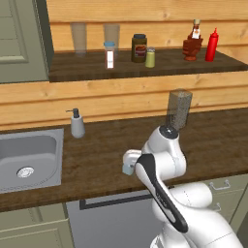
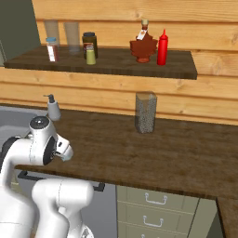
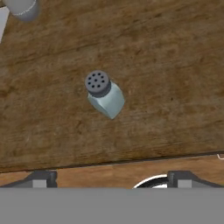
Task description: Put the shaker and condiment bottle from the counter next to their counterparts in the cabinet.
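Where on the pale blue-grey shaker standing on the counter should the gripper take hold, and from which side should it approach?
Take the shaker by its pale body just under the grey perforated cap, coming straight down from above. It stands upright on the counter with nothing close around it, and the open gripper already looks down on it, so the fingers could probably straddle the narrow body.

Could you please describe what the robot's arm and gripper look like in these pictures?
The arm is glossy white, built of rounded, bulbous segments, with dark grey caps at the joints and a black band running along one link. The gripper has two small dark grey, blocky fingertips. No cables are visible.
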